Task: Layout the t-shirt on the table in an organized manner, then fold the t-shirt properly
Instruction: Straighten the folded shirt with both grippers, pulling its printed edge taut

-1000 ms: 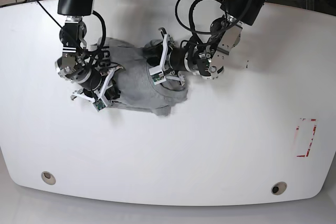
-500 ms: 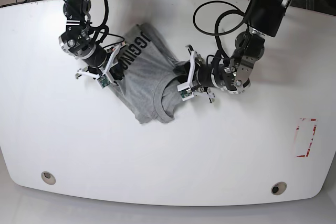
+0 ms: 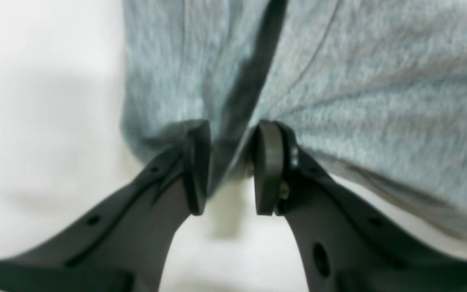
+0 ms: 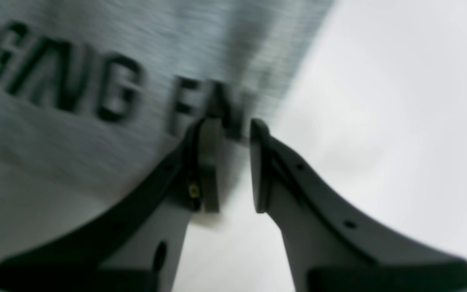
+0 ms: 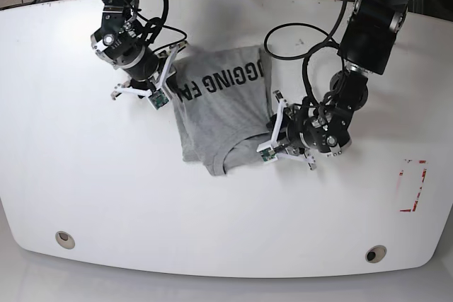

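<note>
Currently both grippers, left [image 3: 227, 166] and right [image 4: 233, 162], pinch edges of the t-shirt [image 5: 223, 107], stretched across the table [image 5: 212, 224].

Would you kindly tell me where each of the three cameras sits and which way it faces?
Base: high above the table, looking down; both arms, the left gripper and the right gripper show, each holding the t-shirt.
Left wrist: behind the left gripper, looking along its fingers, which pinch grey cloth.
Right wrist: behind the right gripper, facing the shirt's black lettering.
Shared: all three see the t-shirt and the white table.
</note>
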`<state>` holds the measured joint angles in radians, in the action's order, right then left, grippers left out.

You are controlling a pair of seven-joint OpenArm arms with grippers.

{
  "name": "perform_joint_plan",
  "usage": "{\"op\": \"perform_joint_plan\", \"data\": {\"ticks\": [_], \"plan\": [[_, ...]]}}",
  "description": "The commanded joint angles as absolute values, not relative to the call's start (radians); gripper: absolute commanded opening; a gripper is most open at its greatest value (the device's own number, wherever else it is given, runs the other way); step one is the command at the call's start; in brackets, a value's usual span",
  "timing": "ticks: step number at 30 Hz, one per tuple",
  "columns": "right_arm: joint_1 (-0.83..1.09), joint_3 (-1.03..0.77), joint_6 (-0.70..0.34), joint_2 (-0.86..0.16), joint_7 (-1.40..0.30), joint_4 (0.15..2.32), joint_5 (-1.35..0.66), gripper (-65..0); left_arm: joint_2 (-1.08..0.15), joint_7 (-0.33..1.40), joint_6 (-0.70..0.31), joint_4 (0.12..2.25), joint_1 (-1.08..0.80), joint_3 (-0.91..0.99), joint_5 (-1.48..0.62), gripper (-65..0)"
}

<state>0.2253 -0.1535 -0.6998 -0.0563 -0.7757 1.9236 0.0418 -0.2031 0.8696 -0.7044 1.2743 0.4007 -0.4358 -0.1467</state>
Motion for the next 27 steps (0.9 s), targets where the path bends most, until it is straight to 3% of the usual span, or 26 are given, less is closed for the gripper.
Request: {"op": "perform_joint_plan", "data": {"ticks": [1,12,27], "plan": [[0.203,-0.154,-0.698,-0.064,-0.786,1.985,0.030,-53.4,-0.197,0.883,-0.698,1.348,0.438,-0.394,-0.153,-47.8],[0.166,-0.150,-0.698,-0.053,-0.852,1.998,0.024,-53.4,-0.097,0.986,-0.698,1.580,0.305,-0.305,-0.153,-47.8],[0.105,-0.150,-0.698,0.099,-0.851,1.867,0.024,-53.4,-0.059,0.980,-0.698,1.644,0.062,-0.298,-0.147,-47.9]]}}
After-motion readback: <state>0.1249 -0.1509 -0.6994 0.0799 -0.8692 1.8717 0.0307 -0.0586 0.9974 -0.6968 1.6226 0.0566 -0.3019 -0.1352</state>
